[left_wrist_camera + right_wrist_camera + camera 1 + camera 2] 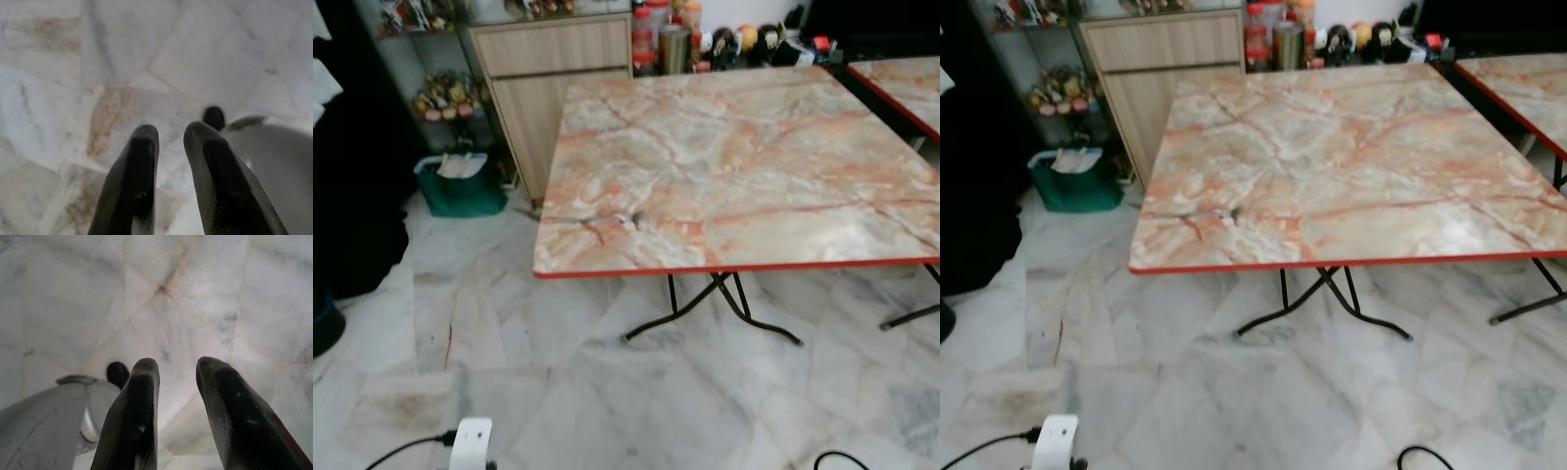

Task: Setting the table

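- Pale marble floor (607, 392) with grey and rusty veins, running under everything.
- Square folding table (734, 166) standing in the middle, pink-and-cream marbled top, red edge band, black crossed legs (715, 308) beneath. Top bare, apart from a small dark mark (631, 219) near the front left corner.
- Second table (901, 83) of the same pattern at the far right, separated from the first by a narrow gap.
- Light wooden cabinet (543, 78) behind the table's far left corner; jars and bottles (666, 39) crowded just behind the far edge.
- Green bin (460, 184) on the floor beside the cabinet, papers inside.
- Glass shelf with small figures (445, 98) above the bin, too blurred to name.
- White plug block (470, 446) with a black cord at the near edge of the floor; a loop of black cable (842, 460) at the near right.
- Left gripper (168, 142) hanging over the floor, pointing down, fingers (137, 181) parted by a narrow gap, holding nothing, touching nothing.
- Right gripper (176, 374) likewise over bare floor, fingers (234, 416) a little wider apart, empty.
- Silver body part (44, 426) just beside each gripper, with a small dark round shape (117, 373) past it; cannot tell what.
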Robot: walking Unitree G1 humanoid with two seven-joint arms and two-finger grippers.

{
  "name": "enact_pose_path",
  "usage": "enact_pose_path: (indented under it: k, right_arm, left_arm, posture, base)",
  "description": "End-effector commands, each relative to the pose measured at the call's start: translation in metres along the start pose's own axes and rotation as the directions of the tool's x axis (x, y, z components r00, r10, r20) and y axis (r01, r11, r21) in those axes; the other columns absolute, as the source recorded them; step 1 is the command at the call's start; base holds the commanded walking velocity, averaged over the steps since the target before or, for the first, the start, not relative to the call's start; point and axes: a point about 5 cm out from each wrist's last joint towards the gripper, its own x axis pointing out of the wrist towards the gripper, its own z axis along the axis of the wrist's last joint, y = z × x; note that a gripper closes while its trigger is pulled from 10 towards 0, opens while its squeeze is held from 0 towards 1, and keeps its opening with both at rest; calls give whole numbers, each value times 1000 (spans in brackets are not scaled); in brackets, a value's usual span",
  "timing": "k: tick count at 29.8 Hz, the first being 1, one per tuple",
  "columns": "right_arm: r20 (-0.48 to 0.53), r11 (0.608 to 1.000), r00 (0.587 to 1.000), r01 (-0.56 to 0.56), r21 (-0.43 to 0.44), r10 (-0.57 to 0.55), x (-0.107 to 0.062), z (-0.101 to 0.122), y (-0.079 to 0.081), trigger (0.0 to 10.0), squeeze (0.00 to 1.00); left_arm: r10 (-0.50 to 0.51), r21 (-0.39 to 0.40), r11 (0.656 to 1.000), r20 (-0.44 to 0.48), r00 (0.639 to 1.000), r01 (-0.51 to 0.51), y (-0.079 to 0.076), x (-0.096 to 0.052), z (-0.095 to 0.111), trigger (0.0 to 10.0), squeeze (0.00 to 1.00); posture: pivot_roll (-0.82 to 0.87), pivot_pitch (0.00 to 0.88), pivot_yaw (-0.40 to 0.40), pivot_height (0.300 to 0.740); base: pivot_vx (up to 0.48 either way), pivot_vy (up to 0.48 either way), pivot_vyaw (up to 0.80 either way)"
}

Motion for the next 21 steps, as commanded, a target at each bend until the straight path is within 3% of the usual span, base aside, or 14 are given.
enact_pose_path:
  k: [1,21]
  right_arm:
    - [-2,1000,1000,-17,8,17,1,1,7,10000,0]
    - [-7,1000,1000,-12,12,12,0,-1,8,10000,0]
  left_arm:
    - [24,4,1000,-24,999,-24,8,-2,-8,10000,0]
    - [26,10,1000,-24,999,-25,11,-2,-8,10000,0]
  posture:
    - [6,58,33,740]
    - [12,59,40,740]
  base:
    - [0,386,0]
    - [0,390,0]
